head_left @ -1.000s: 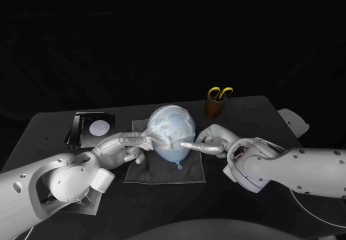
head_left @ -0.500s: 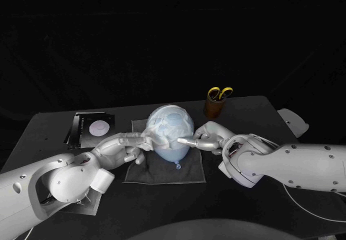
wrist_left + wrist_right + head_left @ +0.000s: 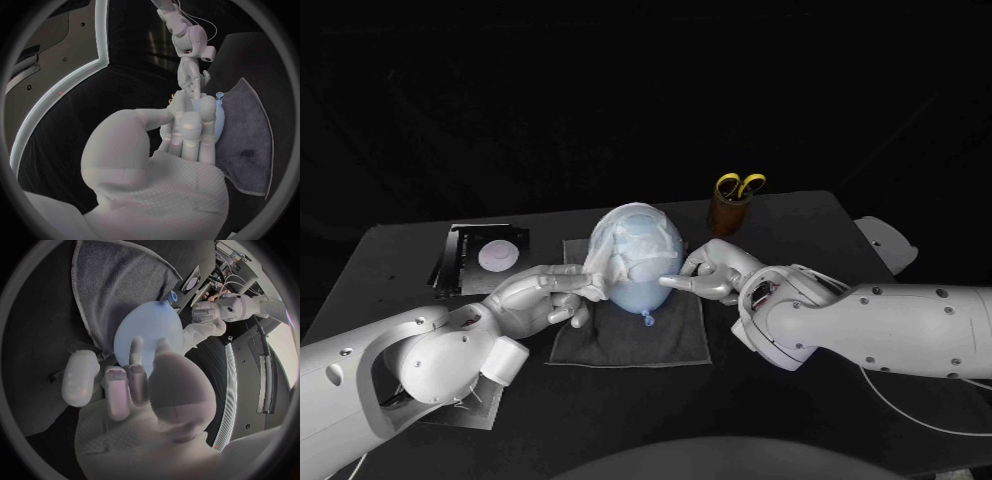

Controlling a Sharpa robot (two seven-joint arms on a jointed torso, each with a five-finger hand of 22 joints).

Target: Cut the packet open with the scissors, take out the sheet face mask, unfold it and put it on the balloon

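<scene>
Against a moment ago, the right hand (image 3: 714, 272) now sits lower and further in, its extended index finger pressing the right flank of the pale blue rubber balloon (image 3: 640, 285) and gripping nothing; the balloon, at frame centre on the grey cloth (image 3: 625, 345), tilts slightly leftward; the left hand (image 3: 545, 293) pinches the white translucent sheet mask (image 3: 629, 235) at the balloon's left flank; the mask drapes the balloon's top, so the remaining work is probably smoothing.

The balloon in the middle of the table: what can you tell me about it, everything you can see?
The balloon is pale blue, smooth and egg-shaped, lying on a dark grey cloth with its knot pointing toward the robot. A thin whitish sheet face mask drapes over its far part. The left hand and the right hand touch it from opposite sides.
</scene>
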